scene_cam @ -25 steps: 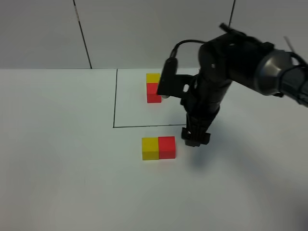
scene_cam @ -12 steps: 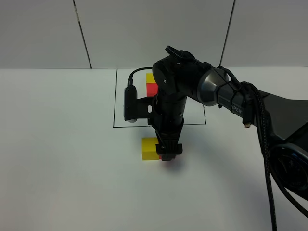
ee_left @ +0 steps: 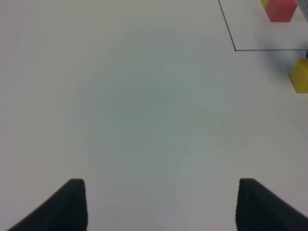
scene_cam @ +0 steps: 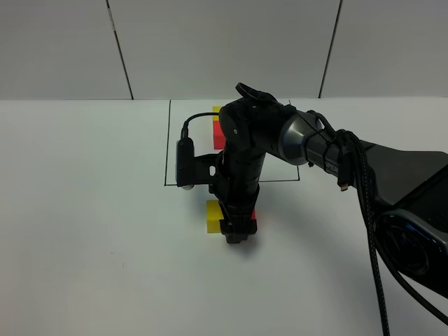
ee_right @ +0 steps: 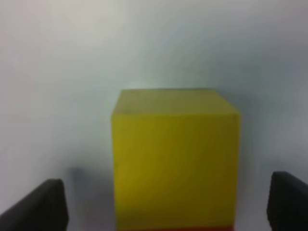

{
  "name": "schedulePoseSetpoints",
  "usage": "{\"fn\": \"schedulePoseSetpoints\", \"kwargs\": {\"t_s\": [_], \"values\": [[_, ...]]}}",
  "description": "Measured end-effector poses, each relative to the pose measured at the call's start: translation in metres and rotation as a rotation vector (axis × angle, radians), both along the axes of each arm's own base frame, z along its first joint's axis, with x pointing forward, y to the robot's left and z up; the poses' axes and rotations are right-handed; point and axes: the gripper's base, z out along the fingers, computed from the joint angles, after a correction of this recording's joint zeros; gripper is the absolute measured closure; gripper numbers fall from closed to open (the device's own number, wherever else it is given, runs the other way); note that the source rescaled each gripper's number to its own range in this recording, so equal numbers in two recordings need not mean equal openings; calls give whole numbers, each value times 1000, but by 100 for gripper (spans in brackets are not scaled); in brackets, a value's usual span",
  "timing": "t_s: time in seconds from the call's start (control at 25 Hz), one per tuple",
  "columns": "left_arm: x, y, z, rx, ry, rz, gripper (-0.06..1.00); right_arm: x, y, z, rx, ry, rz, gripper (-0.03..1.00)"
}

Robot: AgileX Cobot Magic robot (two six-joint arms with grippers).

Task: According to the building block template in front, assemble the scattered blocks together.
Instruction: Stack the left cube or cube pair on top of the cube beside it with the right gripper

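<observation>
Right claw (scene_cam: 238, 232) unclenched, straddled red cube (ee_right: 176, 228); yellow cube (scene_cam: 212, 216) touched it at 9 o'clock. Risk: off-centre closing could shove red cube, breaking the join.

Red cube (scene_cam: 253, 212) mostly behind right hand (scene_cam: 237, 233)

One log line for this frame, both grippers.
left gripper: open, over table | right gripper: open, low over abutting yellow cube and red cube | template: untouched
</observation>
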Motion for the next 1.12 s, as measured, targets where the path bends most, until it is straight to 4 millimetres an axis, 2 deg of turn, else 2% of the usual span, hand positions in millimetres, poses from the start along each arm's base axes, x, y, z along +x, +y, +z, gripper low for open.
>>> {"fn": "schedulePoseSetpoints", "kwargs": {"t_s": [0.16, 0.28, 0.36, 0.44, 0.48, 0.64, 0.76, 1.0, 1.12], "values": [[0, 0, 0, 0, 0, 0, 49, 1, 1, -7, -2, 2, 0, 29], [0, 0, 0, 0, 0, 0, 49, 1, 1, -12, -6, 7, 0, 42], [0, 0, 0, 0, 0, 0, 49, 1, 1, -14, -7, 10, -1, 59], [0, 0, 0, 0, 0, 0, 49, 2, 1, -14, -4, 6, -1, 81], [0, 0, 0, 0, 0, 0, 49, 2, 1, -14, -4, 5, -7, 97], [0, 0, 0, 0, 0, 0, 49, 2, 1, -12, 7, 11, -86, 97], [0, 0, 0, 0, 0, 0, 49, 2, 1, -2, 35, 21, -241, 97], [0, 0, 0, 0, 0, 0, 49, -4, -2, 33, 123, 108, -819, 97], [0, 0, 0, 0, 0, 0, 49, -7, 1, 37, 170, 211, -1135, 97]]}}
